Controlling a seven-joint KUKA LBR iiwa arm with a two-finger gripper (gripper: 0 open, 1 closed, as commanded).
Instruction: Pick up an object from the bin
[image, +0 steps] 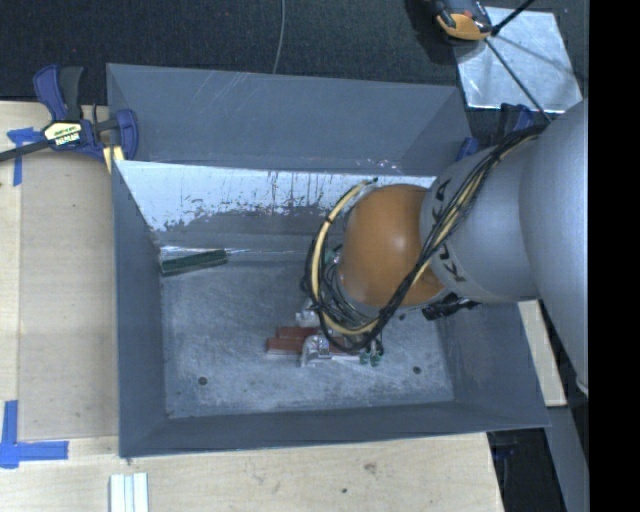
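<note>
My gripper is down at the bin floor, a little right of the middle and toward the front, mostly covered by the arm's orange dome. A small reddish-brown block lies flat on the floor right against the gripper's left side, and its right end is hidden under the gripper. I cannot tell whether the block is gripped. A dark green flat stick lies far off at the back left of the floor.
The arm comes in from the right and covers the right half of the bin floor. Bare floor stretches to the left and front of the gripper. The bin's sloped walls rise close behind the green stick.
</note>
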